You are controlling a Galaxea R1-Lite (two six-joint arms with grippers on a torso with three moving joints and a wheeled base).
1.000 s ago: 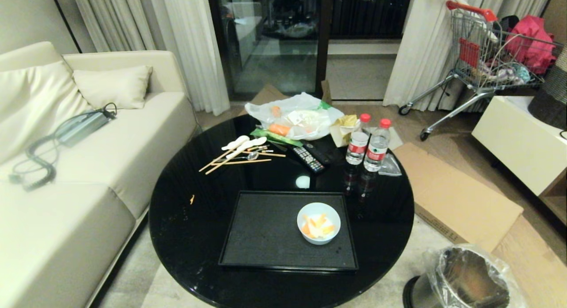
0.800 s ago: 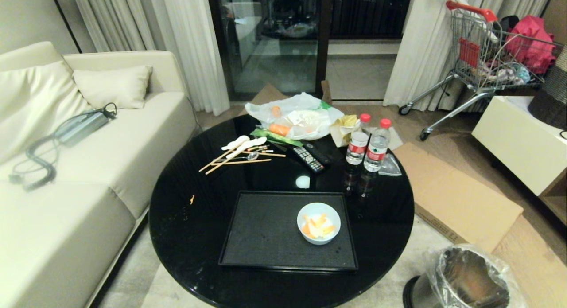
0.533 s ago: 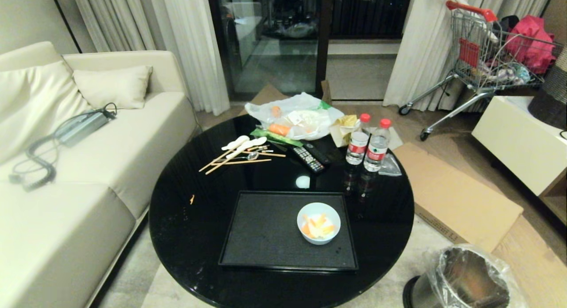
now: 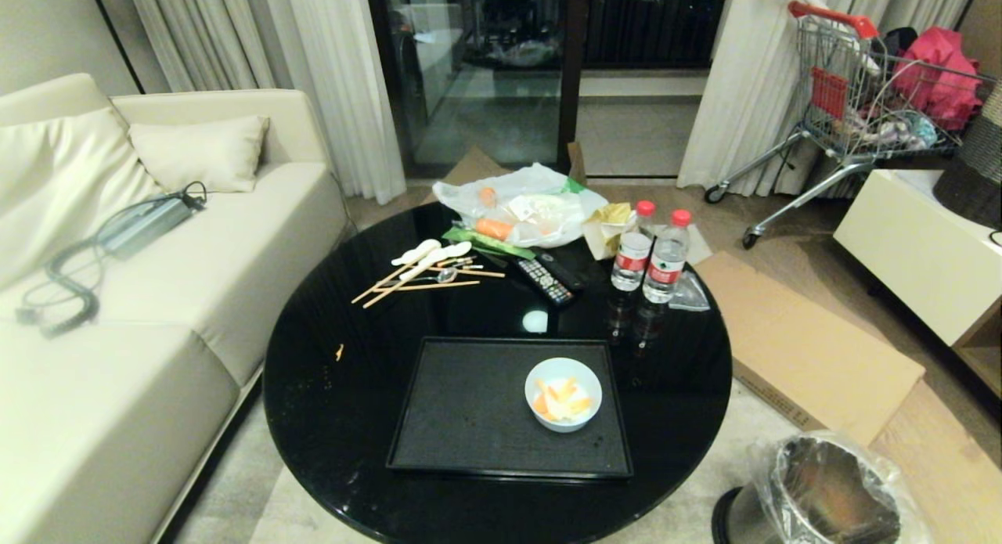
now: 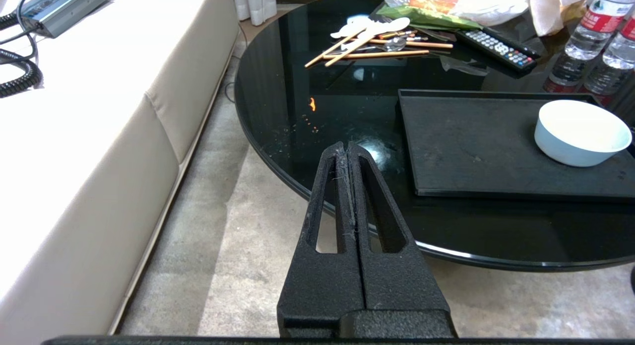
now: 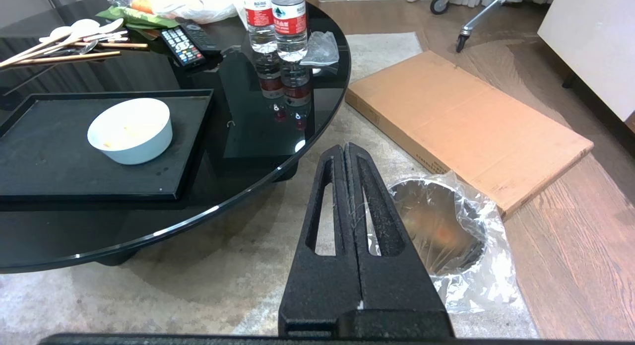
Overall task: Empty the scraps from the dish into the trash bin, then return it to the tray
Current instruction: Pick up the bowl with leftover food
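Clenched tight on nothing, both of them: right gripper (image 6: pixel 347 147) hanging over the rug off the table's near edge with the trash bin (image 6: pixel 436 226) just beyond its tips, left gripper (image 5: pixel 346 145) parked low by the opposite edge, fingers pressed together too. Neither yet anywhere near the work.

Nearest in the head view, at about five o'clock: trash bin (image 4: pixel 830 493), shiny metal, crinkly clear liner, standing on the floor below table height. Next, dead centre at six o'clock on the round black table (image 4: pixel 344 419): tray (image 4: pixel 462 403), flat and matte. Toward its three o'clock end, dish (image 4: pixel 563 393), upright, with scraps (image 4: pixel 560 399) heaped inside (a small handful, orange and pale).

Probably light, rigid, breakable and slick-glazed, that dish; best pinched across the rim, one finger inside and one outside, on the side nearest the bin, clear of the peel. Soft, damp scraps likely to cling, so a steep tip needed.

Farther off, around twelve o'clock: chopsticks and spoons (image 4: pixel 427 266), remote (image 4: pixel 546 281), two water bottles (image 4: pixel 650 254), plastic bag (image 4: pixel 524 207).
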